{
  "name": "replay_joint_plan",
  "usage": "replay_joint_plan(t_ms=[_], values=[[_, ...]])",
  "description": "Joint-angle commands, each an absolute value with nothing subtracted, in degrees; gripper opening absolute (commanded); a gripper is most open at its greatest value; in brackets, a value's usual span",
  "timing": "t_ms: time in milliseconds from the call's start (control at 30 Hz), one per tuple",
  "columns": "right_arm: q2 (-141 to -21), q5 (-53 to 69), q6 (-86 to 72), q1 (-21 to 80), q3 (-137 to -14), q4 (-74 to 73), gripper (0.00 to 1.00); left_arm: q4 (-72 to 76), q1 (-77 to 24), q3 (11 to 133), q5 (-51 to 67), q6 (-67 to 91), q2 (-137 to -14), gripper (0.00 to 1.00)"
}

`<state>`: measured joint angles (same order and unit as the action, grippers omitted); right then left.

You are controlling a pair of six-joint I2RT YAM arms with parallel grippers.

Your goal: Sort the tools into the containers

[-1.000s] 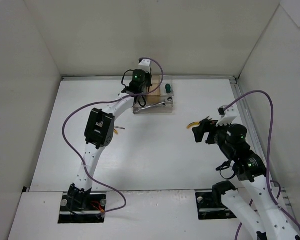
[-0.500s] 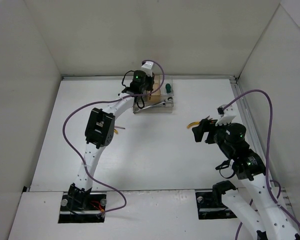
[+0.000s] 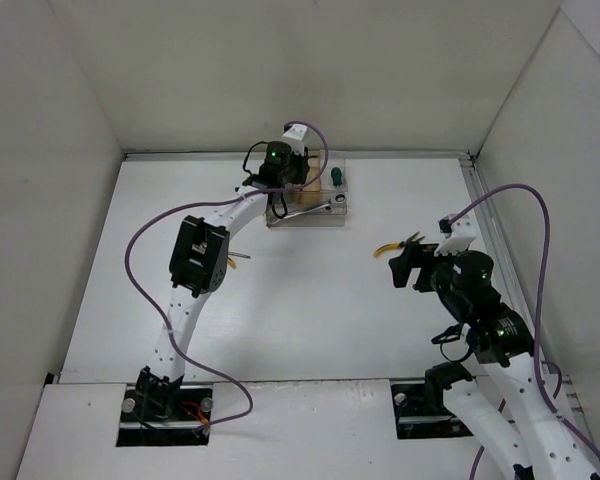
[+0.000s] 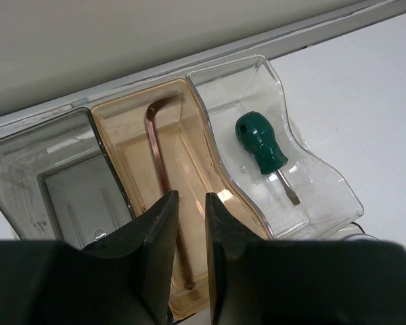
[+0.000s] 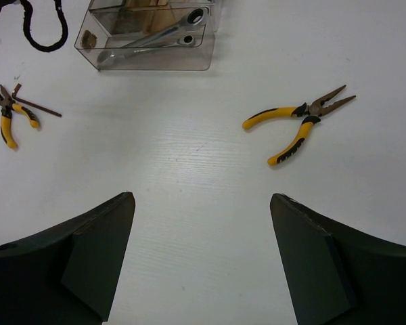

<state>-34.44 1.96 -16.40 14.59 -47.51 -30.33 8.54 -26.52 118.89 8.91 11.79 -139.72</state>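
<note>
Tan compartment: left claw poised above, barely parted | right claw spread wide, hovering near yellow-handled pliers

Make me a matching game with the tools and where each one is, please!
Tools:
1. hex key
2. green screwdriver
3. silver wrench
4. long-nose pliers

Places:
A. on the bare table
B. in the long front tray
C. in the tan compartment
D. in the clear compartment beside the tan one

Pairs: 1-C, 2-D, 3-B, 4-A.
</note>
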Motion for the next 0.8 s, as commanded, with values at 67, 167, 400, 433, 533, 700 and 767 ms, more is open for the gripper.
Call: replay_joint_plan(t_ms=[67, 167, 400, 433, 533, 700, 767], values=[[-34.19, -1.84, -18.37, 14.59, -48.87, -30.49, 0.79, 10.2, -26.19, 120.67, 10.98, 11.86, -134.39, 0.21], [-33.23, -3.42, -18.72, 14.59, -49.13, -31.64, 0.79, 10.89, -26.19, 119.27, 10.64, 13.18, -132.82, 0.23], [-37.34, -9.92, -21.35, 14.59, -52.64, -34.1, 0.79, 9.33, -26.19, 112.77, 6.95, 15.03, -122.45, 0.58], [-38.31, -12.02, -21.88, 14.68, -53.86, -34.19, 0.79, 6.53, -26.19, 112.24, 5.38, 15.38, -119.56, 0.63], [-43.93, -16.41, -24.42, 14.59, -56.94, -34.28, 0.79, 1.42, -26.19, 107.85, 1.52, 15.64, -112.19, 0.84], [-56.76, -20.13, -29.87, 13.1, -63.26, -35.59, 0.79, -8.68, -26.19, 95.91, -4.39, 17.31, -97.86, 0.98], [-61.77, -19.43, -32.77, 11.52, -64.42, -35.77, 0.79, -11.33, -26.19, 89.15, -5.8, 18.28, -93.8, 0.99]])
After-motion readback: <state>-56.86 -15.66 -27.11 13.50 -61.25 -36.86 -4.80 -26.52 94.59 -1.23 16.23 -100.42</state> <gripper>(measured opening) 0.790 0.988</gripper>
